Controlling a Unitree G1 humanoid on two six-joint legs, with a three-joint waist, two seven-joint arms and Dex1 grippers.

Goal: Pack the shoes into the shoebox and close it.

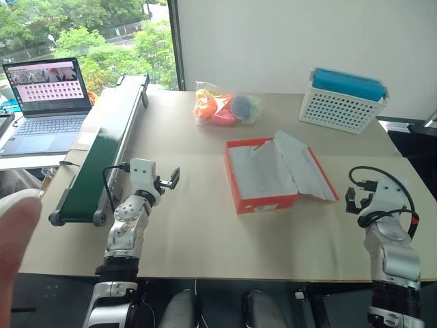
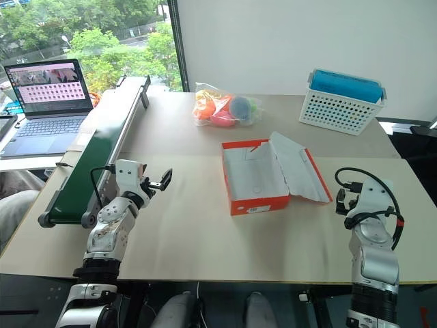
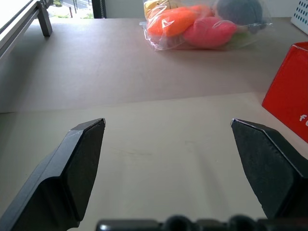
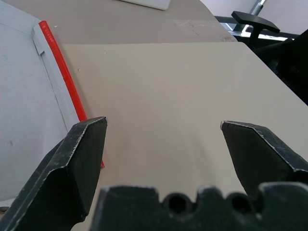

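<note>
- While the shoebox (image 1: 263,179) lies open and empty mid-tabletop (image 1: 205,232), packing looks unstarted.
- Left gripper (image 1: 168,181) and right gripper (image 2: 345,201): fingers spread wide, holding nothing.
- Next, judging by this: find the shoes first.

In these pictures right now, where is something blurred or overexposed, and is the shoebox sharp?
Left eye view: a blurred pale shape, seemingly a person's finger, covers the lower left corner; the open shoebox is sharp under even daylight. Right eye view: the window is bright, the trees readable. Left wrist view: the near fingers are soft, the clear bag sharp.
</note>
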